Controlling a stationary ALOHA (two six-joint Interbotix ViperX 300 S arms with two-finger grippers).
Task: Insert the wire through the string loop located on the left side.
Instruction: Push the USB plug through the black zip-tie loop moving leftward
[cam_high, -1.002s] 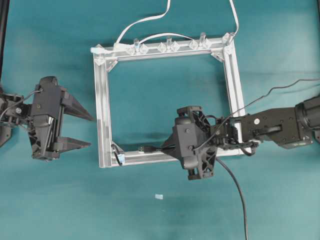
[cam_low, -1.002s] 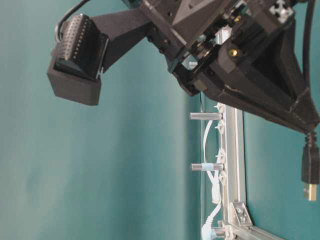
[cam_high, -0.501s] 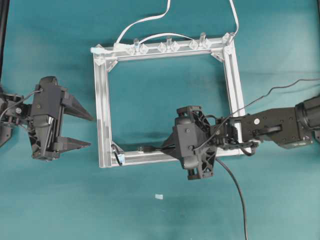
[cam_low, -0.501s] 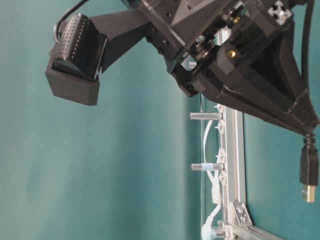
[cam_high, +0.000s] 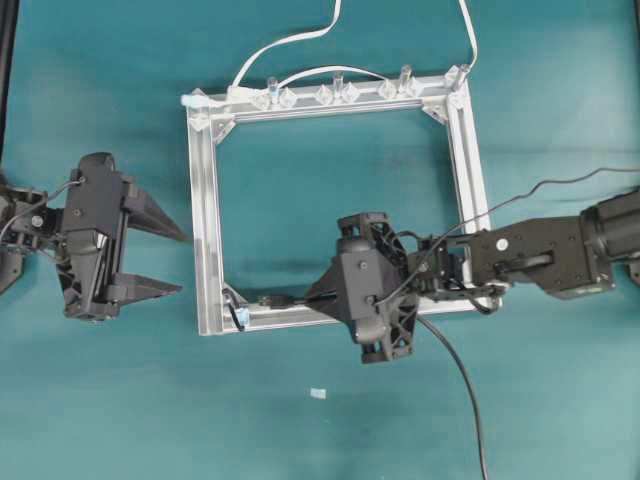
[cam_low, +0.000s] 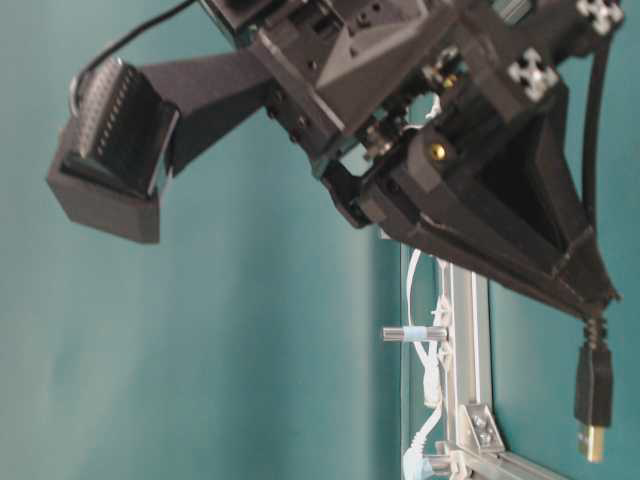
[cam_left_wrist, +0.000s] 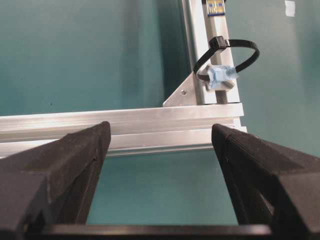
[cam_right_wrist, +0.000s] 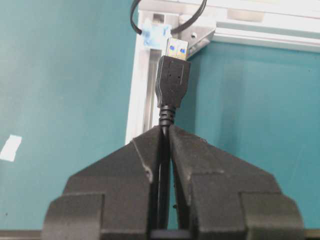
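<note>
one square metal frame lies on the teal surface. inside the frame the surface is bare. one string loop sits at the frame's bottom left corner, held on with light blue tape. the right tool is pinched tight on the wire, just behind its plug. the plug tip is close to the loop but not inside it. the left tool waits wide apart just outside the frame's left edge, holding nothing. four silver pegs stand on the frame's top bar, with two white cables. no writing can be read.
</note>
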